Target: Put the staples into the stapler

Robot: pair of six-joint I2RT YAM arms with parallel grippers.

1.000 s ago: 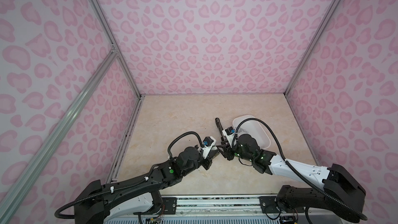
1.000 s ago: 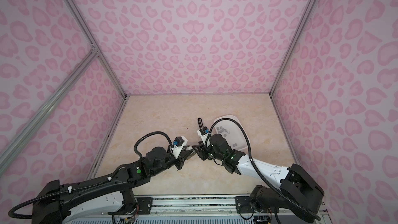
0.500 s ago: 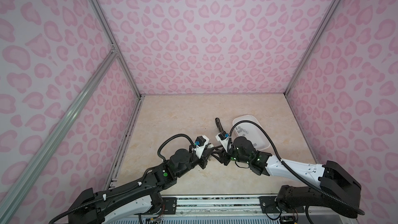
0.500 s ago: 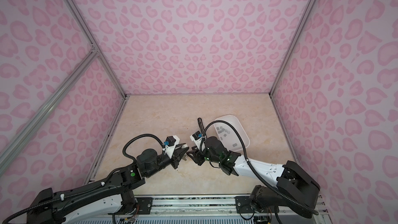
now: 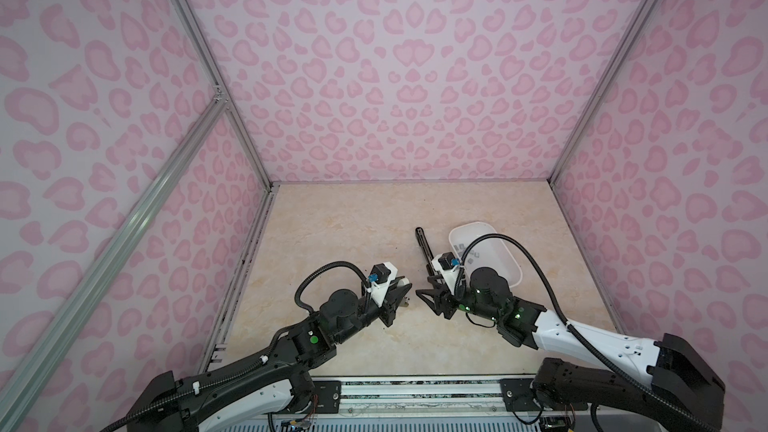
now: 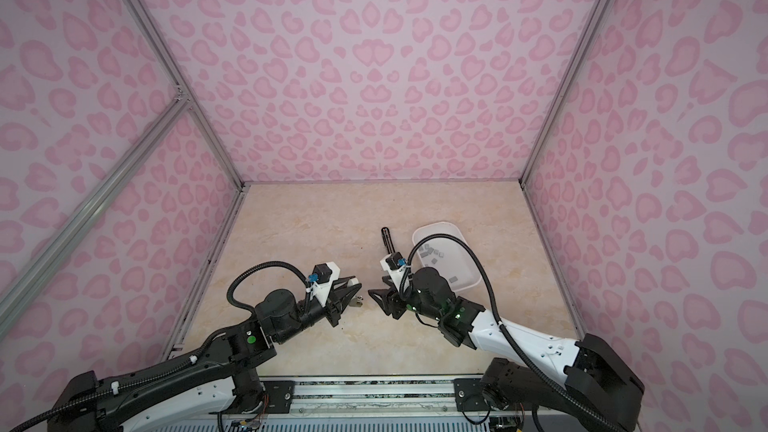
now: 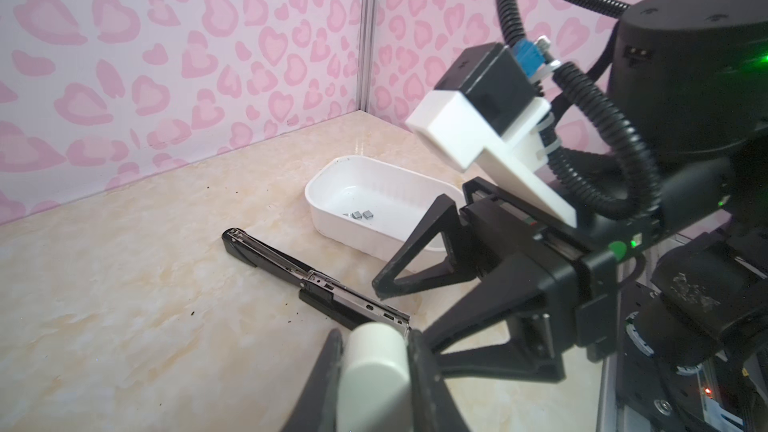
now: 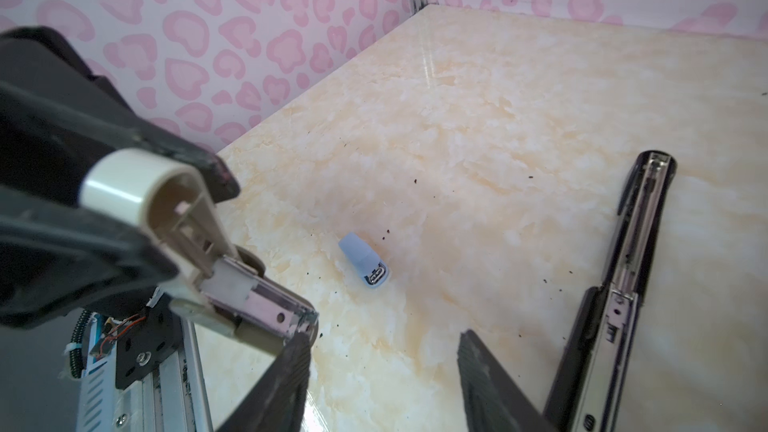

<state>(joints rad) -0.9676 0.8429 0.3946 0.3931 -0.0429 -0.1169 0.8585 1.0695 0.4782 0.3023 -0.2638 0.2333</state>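
The stapler, cream with its metal magazine showing bare, is sitting clamped in my left gripper. Its open end is pointing at my right gripper, which is hanging just beside it with jaws apart and nothing between them. Farther out a black stapler is lying spread open on the table, and beyond it the staples are lying as small flat grey strips inside the white tray.

The left arm and right arm share black joints with green lights, white shells, ribbed black cables, white camera brackets and black triangular fingers.
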